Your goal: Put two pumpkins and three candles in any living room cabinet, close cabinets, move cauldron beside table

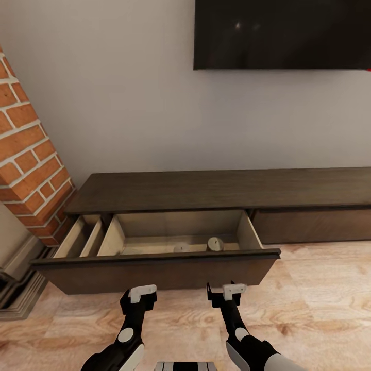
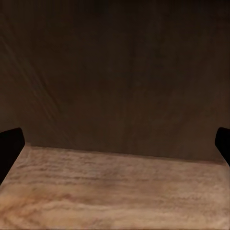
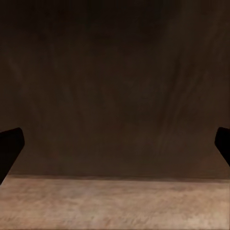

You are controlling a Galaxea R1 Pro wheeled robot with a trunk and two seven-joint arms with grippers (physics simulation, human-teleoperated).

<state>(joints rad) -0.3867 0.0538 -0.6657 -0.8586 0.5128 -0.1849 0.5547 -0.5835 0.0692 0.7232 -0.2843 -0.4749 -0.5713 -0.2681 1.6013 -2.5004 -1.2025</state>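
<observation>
We find the cabinet standing against the far wall, below a dark screen, with a brick column at its left end. Its left drawer is pulled out toward us over the wooden floor. A partition splits the pale interior into a narrow left compartment and a wide right one. In the wide compartment we see two candles: one upright toward the right, the other just to its left, mostly hidden behind the drawer front. The two stand near each other; they do not touch.

The left end effector and the right end effector are both held low, just near of the drawer front and level with it. In the left wrist view, the left end effector faces the dark drawer front with its fingers set wide apart and nothing between them. The right wrist view shows the same for the right end effector, fingers likewise apart. Neither touches the drawer that we can confirm.
</observation>
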